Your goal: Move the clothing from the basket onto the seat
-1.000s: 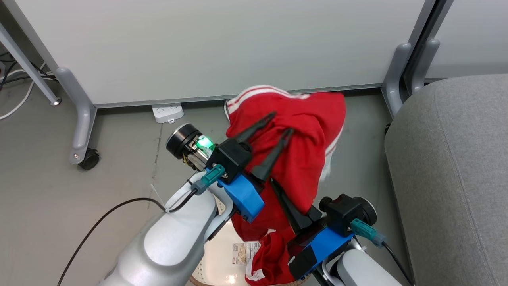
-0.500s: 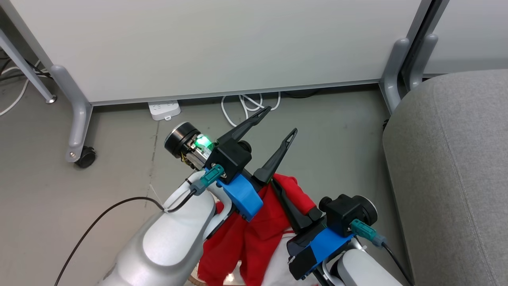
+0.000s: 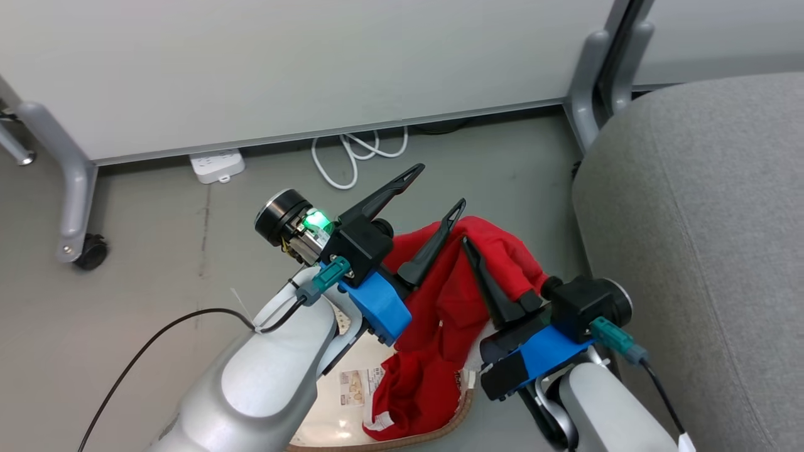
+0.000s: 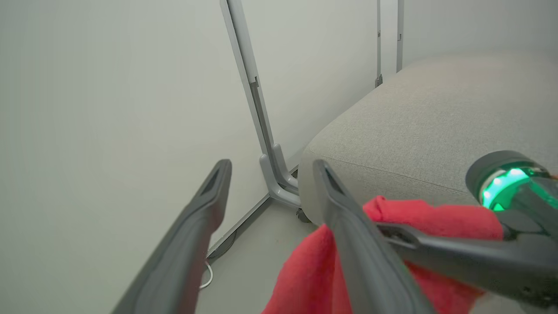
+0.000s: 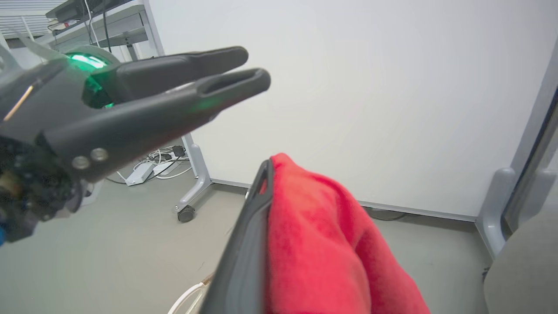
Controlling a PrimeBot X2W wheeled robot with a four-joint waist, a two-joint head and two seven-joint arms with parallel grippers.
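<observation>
The right gripper (image 3: 471,242) pinches the red clothing (image 3: 440,314); its second finger is hidden under the cloth. The clothing hangs toward 7 o'clock, with its lower end in the basket (image 3: 463,407). At 10 o'clock the left gripper (image 3: 440,185) is spread wide and empty. The seat (image 3: 691,220) lies at 3 o'clock.

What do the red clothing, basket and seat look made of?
The clothing: soft red textile, matte and fuzzy in the right wrist view, draping in folds; likely a knit, fibre unclear.
The basket: glossy cream plastic, by its sheen and punched holes; its brown rim looks woven, possibly moulded.
The seat: light grey woven upholstery, matte, visible weave and seam.
</observation>
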